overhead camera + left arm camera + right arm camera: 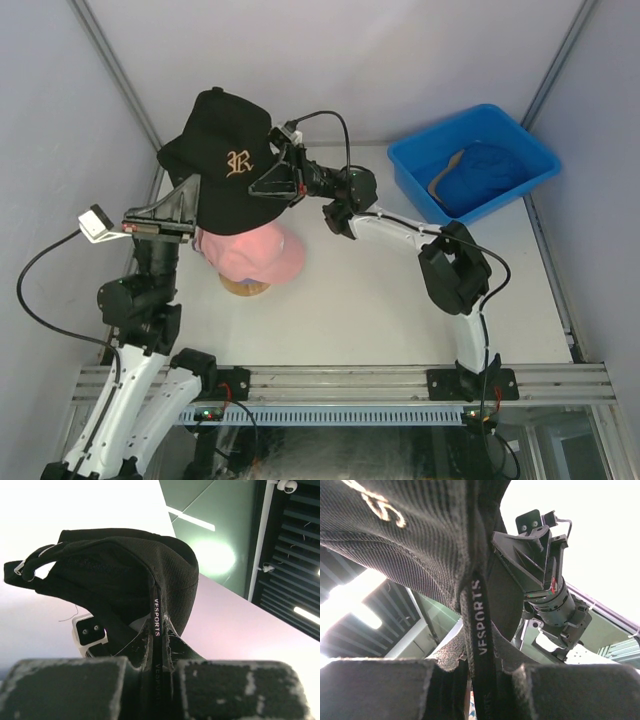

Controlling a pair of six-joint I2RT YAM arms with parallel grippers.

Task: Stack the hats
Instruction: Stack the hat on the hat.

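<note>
Rim of the black hat [225, 150] is clenched by the left tool [196, 208] and the right tool [258, 187] from opposite sides, aloft just beyond the pink hat [262, 255], which sits on the wooden stand [245, 288] at the desk's [400, 300] left.

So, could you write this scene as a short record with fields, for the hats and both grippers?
left gripper: shut on the black cap
right gripper: shut on the black cap
black cap: held up, partly over the pink cap
pink cap: sits on the wooden stand
blue cap: inside the blue bin, far right
</note>
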